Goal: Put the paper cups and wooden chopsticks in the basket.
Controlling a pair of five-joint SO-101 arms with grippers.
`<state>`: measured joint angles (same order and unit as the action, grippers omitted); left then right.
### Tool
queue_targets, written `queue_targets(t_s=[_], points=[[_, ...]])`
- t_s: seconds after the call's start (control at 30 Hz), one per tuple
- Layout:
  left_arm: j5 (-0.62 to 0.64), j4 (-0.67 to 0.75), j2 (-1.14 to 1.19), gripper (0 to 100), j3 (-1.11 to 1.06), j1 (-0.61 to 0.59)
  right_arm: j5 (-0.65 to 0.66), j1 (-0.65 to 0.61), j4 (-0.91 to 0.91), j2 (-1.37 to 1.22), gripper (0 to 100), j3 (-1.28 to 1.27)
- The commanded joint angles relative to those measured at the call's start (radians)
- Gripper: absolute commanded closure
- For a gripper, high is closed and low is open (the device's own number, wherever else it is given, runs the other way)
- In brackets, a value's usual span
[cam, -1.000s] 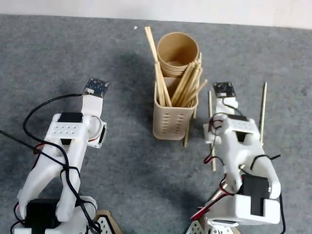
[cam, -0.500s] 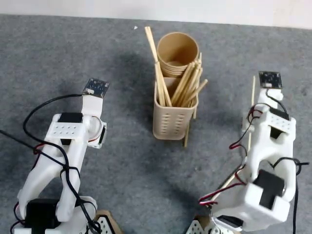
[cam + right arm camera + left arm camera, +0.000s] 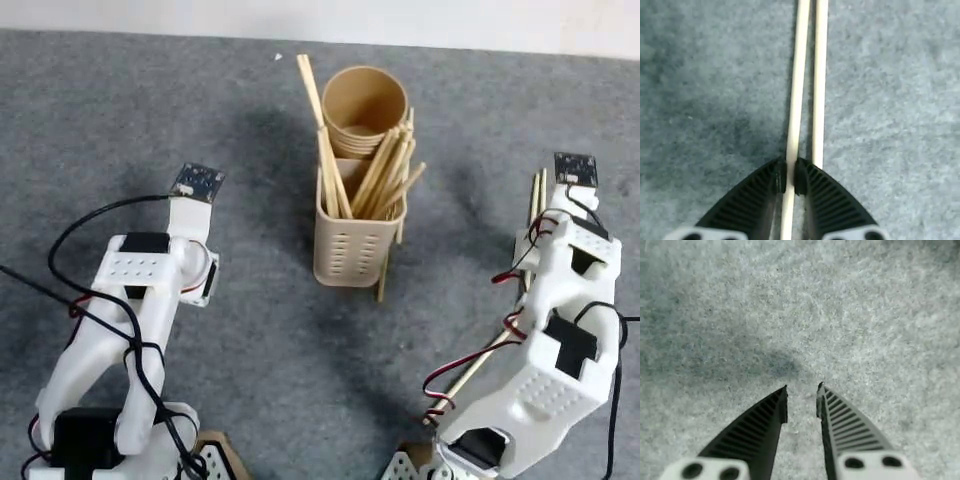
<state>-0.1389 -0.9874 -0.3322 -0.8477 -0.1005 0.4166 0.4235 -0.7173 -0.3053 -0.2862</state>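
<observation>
Right gripper [image 3: 790,175] was clamped on one chopstick [image 3: 801,75]; second chopstick [image 3: 820,75] was laid just beside. Left gripper [image 3: 801,400] was held slightly parted above carpet [image 3: 790,300].

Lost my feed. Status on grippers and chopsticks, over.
Right gripper shut on one chopstick, second chopstick alongside. Left gripper open, empty. Basket holds cups; nothing blocking.

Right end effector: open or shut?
Shut. In the right wrist view the right end effector pinches one chopstick between its tips; a second chopstick lies free beside it.
</observation>
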Motion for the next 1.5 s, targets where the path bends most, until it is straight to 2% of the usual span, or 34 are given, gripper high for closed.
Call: queue_targets(t_s=[0.0,0.2,0.4,0.77,1.1,1.17,1.27,1.47], points=[[0.005,0.011,-0.022,88,0.002,0.015,0.006,0.019,0.008,0.008,98.8,0.042],[0.005,0.011,-0.022,88,0.002,0.015,0.006,0.062,0.008,0.010,98.6,0.042],[0.005,0.011,-0.022,88,0.001,0.035,-0.012,0.082,0.007,0.054,89.5,0.042],[0.005,0.011,-0.022,88,0.001,0.035,-0.009,0.093,0.013,0.124,89.4,0.035],[0.005,0.009,-0.022,88,0.001,0.035,-0.008,0.088,0.076,-0.105,89.4,0.071],[0.005,0.009,-0.022,88,0.001,0.035,-0.008,0.087,0.073,-0.122,90.6,0.084],[0.005,0.009,-0.022,88,0.001,0.035,-0.008,0.082,0.070,-0.127,99.8,0.085],[0.005,0.011,-0.022,88,0.001,0.035,-0.043,0.071,-0.061,-0.071,99.3,0.176]])
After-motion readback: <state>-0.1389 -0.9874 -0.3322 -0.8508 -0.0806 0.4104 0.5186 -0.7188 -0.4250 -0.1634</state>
